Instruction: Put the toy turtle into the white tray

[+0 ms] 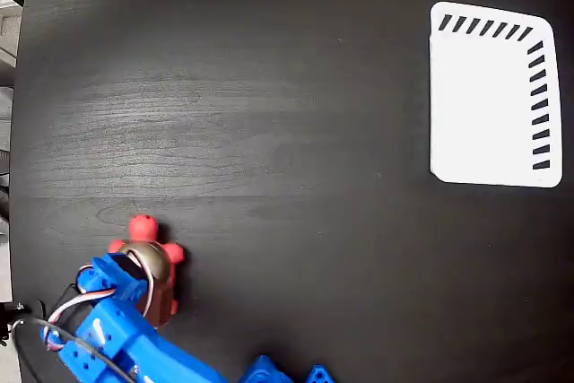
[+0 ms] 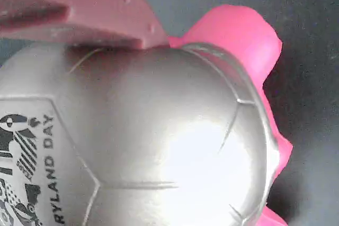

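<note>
The toy turtle [image 1: 154, 256] sits on the black table at the lower left of the fixed view, its red head [image 1: 143, 226] pointing up the picture and its red feet sticking out. My blue arm reaches in from the bottom left, and the gripper [image 1: 134, 274] sits down over the shell. In the wrist view the metallic shell [image 2: 159, 146], with its printed label, fills the frame. One reddish finger [image 2: 79, 9] lies against the shell's upper edge. The other finger is hidden, so how the jaws stand does not show. The white tray [image 1: 489, 105] lies far off at the upper right.
Bare black tabletop [image 1: 287, 150] stretches between the turtle and the tray. The table's left edge [image 1: 18, 132] runs close to the turtle. Blue arm parts [image 1: 269, 370] show at the bottom edge.
</note>
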Motion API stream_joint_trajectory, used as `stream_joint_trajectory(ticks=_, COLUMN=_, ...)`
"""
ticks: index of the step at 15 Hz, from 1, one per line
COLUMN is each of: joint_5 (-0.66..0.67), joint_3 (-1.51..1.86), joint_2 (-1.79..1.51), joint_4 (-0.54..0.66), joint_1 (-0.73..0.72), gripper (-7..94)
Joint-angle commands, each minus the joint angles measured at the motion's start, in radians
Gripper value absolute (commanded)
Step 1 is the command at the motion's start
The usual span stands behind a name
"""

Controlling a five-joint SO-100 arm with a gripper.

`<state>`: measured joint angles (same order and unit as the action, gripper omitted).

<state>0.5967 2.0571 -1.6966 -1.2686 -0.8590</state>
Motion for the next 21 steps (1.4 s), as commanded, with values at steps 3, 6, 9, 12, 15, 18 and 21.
stream_joint_trajectory(ticks=3, joint_5=-0.018, joint_3=-0.169, joint_2=-0.216, joint_4=-0.16, joint_1=0.098, gripper=-1)
stream_joint_trajectory(ticks=6, joint_5=-0.044, joint_3=-0.232, joint_2=-0.322, joint_4=-0.262, joint_1=0.192, gripper=-1)
stream_joint_trajectory(ticks=9, joint_5=-0.106, joint_3=-0.301, joint_2=-0.391, joint_4=-0.339, joint_1=0.328, gripper=-1)
stream_joint_trajectory(ticks=12, joint_5=-0.25, joint_3=-0.476, joint_2=-0.318, joint_4=-0.436, joint_1=0.52, gripper=-1)
stream_joint_trajectory(ticks=15, joint_5=-0.413, joint_3=-0.649, joint_2=-0.176, joint_4=-0.443, joint_1=0.767, gripper=-1)
stream_joint_trajectory(ticks=18, joint_5=-0.532, joint_3=-0.851, joint_2=-0.018, joint_4=-0.446, joint_1=0.962, gripper=-1)
stream_joint_trajectory(ticks=21, joint_5=-0.666, joint_3=-1.193, joint_2=0.242, joint_4=-0.48, joint_1=1.123, gripper=-1)
